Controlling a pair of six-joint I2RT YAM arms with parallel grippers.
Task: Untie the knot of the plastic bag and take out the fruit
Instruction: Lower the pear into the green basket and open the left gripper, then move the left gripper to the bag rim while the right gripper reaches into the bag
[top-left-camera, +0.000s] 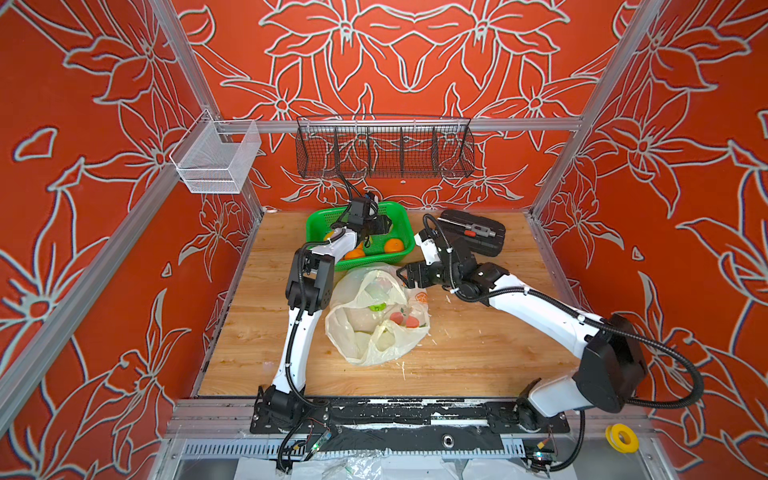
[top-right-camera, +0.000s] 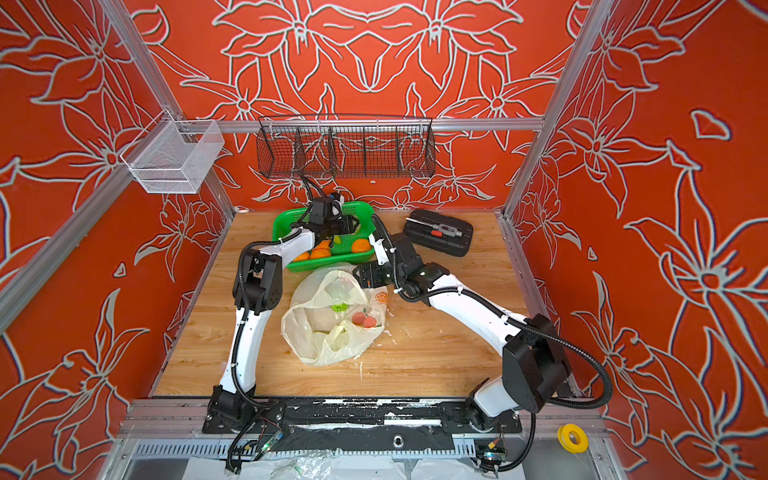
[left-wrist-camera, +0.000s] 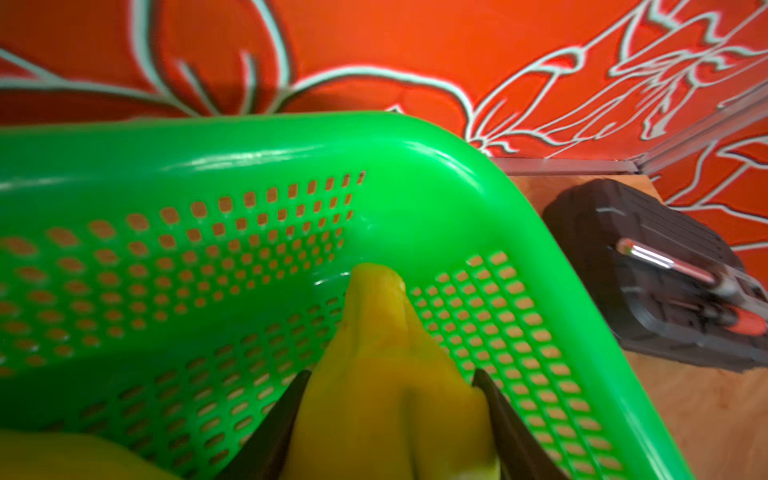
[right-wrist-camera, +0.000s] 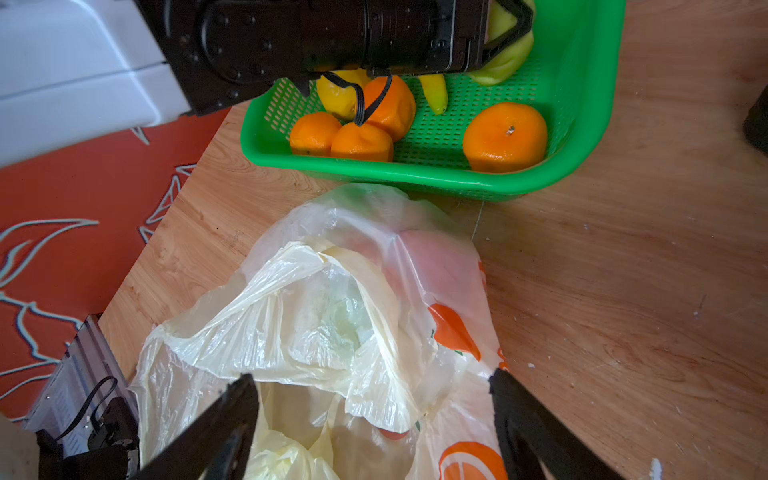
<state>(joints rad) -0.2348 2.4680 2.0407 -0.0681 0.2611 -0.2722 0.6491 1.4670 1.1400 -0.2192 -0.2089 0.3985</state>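
The plastic bag (top-left-camera: 353, 345) lies open at frame centre on the counter (top-left-camera: 478, 340), the right gripper (top-left-camera: 402, 276) holding its fingers (right-wrist-camera: 523, 415) spread wide at the bag's upper-right edge, while the left gripper (left-wrist-camera: 390, 378) fingers (left-wrist-camera: 286, 411) pinch a yellow-green fruit (left-wrist-camera: 374, 316) inside the green basket (top-left-camera: 401, 218) directly above, near the oranges (right-wrist-camera: 505, 137).

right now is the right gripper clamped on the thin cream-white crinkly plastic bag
No, the right gripper has its jaws wide apart over the plastic bag.

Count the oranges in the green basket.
4 oranges: three clustered beside the lemon, one alone further along the green basket. The left arm may hide more.
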